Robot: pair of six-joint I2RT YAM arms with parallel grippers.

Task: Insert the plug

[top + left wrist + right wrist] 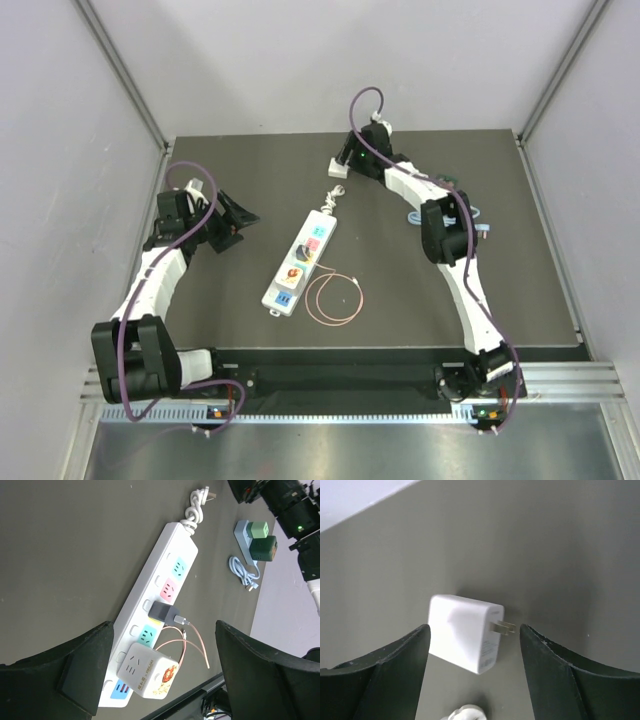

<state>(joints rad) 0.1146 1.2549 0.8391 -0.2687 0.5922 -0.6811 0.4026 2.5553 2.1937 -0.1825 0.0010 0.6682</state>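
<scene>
While the white charger plug (pixel 464 632) lies flat on the dark table (pixel 560 555), the right gripper (pixel 474 629) hangs over it, jaws wide apart, one finger on each side, nothing held. The left-hand finger (pixel 395 670) sits right at the plug body; can't tell if it touches. The other finger is clear of the two metal prongs (pixel 503 627), which point toward it.

In the top view the plug is at the far side of the table, just beyond the knotted cord end of the white power strip (pixel 300 262) and not in any socket. The strip lies diagonally mid-table. A black charger (pixel 164 612) sits in a middle socket with a thin pink cable (pixel 195 642) looping off it, and a white cube adapter (pixel 147 672) sits at the near end. The teal socket (pixel 177 567) and pink socket (pixel 168 590) are free.

The left gripper (pixel 236 214) is left of the strip, apart from it, jaws spread wide and empty.
</scene>
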